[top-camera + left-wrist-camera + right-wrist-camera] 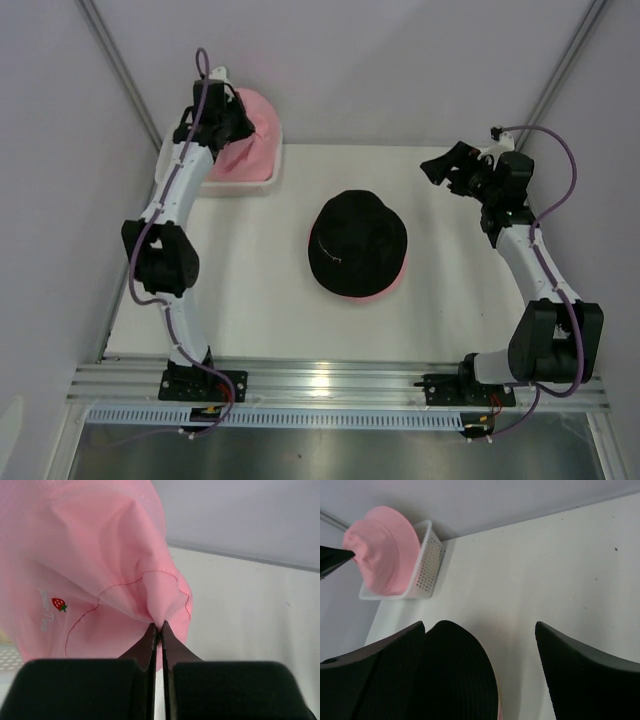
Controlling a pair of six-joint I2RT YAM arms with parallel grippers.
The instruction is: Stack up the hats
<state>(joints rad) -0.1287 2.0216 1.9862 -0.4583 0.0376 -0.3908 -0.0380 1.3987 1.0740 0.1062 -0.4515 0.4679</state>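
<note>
A: Far left, what grips the pink hat point(100, 570)?
B: The left gripper point(159, 626), jaws closed on a fold of its fabric. The hat, a strawberry motif point(59, 604) on its side, hangs over the basket point(427, 560) at the table's point(260, 300) far left corner.
A: And centre?
B: The black hat point(357, 240) lies crown up mid-table, a pink rim point(385, 288) showing under its near edge, likely a second hat, though little of it shows.
A: Right?
B: The right gripper point(447, 165) hovers above the table, jaws wide apart, holding nothing, well apart from the black hat.
</note>
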